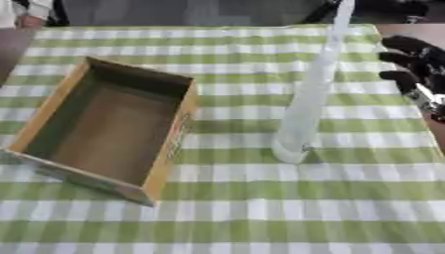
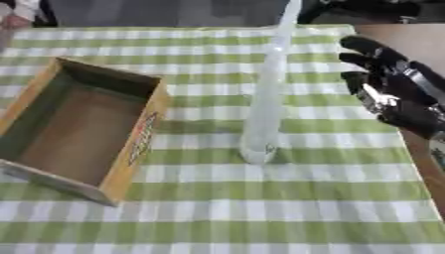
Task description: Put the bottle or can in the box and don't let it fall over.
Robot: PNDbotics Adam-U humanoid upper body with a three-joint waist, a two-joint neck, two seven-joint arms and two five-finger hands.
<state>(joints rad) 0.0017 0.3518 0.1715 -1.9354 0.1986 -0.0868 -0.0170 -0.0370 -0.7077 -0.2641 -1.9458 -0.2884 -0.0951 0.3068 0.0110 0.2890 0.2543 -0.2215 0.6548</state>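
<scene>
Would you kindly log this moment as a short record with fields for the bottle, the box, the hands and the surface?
bottle: tall, clear plastic bottle, upright on the cloth, right of the box, untouched
box: open brown cardboard box, empty, on the left
right hand: black robot hand, open, right of the bottle, apart from it
left hand: not in view
surface: green-and-white checked tablecloth
task state: bottle not yet in the box
</scene>
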